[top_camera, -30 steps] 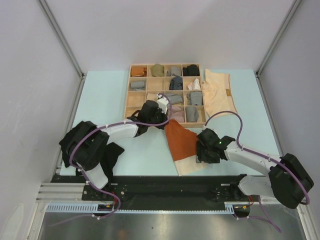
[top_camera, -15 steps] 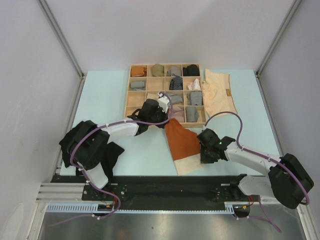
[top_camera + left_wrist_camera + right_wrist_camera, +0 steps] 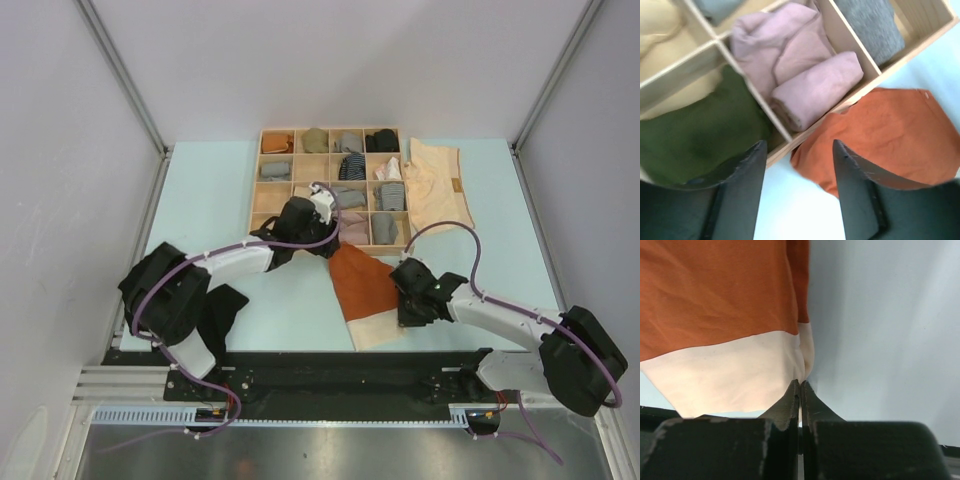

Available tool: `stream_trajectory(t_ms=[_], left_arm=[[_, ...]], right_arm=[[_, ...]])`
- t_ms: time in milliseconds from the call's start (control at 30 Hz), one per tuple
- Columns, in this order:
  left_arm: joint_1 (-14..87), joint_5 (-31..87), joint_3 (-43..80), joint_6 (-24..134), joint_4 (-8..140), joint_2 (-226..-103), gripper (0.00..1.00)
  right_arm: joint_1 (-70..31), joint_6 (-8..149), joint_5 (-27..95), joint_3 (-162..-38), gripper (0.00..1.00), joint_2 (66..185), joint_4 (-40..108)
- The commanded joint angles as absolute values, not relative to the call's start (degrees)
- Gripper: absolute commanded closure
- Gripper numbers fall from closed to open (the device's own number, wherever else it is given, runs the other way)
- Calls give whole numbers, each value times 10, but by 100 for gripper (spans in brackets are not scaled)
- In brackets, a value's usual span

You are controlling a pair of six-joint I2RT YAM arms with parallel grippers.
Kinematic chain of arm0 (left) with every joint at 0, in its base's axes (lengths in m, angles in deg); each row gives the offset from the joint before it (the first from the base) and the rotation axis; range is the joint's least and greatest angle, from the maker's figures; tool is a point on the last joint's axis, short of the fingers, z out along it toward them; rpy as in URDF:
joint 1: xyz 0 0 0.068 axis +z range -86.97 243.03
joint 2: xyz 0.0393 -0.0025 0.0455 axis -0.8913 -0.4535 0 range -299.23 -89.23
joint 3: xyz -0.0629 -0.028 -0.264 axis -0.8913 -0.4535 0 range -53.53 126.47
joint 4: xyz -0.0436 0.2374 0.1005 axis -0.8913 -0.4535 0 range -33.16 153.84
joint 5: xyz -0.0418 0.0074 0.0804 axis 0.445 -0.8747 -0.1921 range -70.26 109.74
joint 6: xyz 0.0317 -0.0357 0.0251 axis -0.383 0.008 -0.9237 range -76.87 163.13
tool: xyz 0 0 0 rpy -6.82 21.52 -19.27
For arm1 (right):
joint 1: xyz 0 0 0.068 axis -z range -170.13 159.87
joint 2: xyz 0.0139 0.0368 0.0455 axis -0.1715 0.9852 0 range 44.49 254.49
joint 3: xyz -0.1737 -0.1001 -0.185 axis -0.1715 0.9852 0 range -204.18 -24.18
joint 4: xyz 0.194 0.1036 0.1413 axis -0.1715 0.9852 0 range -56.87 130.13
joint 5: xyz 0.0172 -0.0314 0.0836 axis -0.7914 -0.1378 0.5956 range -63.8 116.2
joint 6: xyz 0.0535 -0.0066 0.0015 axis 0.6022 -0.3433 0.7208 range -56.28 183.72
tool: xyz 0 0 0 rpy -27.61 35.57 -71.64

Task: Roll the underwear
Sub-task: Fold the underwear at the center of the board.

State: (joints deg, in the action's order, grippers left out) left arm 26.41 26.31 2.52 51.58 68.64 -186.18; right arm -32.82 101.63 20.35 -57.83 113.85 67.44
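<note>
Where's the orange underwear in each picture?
Top camera: the orange underwear is in the middle, just below the wooden tray.
Left wrist: lower right, beside the tray's edge.
Right wrist: upper left, with its cream band beneath.
Shared landmark: the light-blue table.

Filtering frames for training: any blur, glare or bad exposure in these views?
Left wrist: whole frame soft, pink bundle and open left pincer both smeared. Right wrist: rust-orange underwear crisp, right pincer a dark silhouette, mild sheen on the table. Top external: sharp, evenly lit.
</note>
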Motion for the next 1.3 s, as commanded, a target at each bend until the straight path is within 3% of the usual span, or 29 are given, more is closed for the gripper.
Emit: stream_trajectory(t_ms=[0, 200, 600, 1267], left_arm=[[266, 203, 37, 546, 654, -1778, 38], [262, 233, -40, 602, 687, -1698, 35], [262, 309, -161, 684, 786, -1710, 34], [261, 345, -163, 728, 891, -1805, 37]], right_arm=[[-350, 1027, 168, -626, 100, 1147, 697], [-395, 1040, 126, -668, 100, 1159, 722], [-498, 1059, 79, -747, 100, 1258, 737], [-589, 1070, 65, -812, 100, 1333, 748]])
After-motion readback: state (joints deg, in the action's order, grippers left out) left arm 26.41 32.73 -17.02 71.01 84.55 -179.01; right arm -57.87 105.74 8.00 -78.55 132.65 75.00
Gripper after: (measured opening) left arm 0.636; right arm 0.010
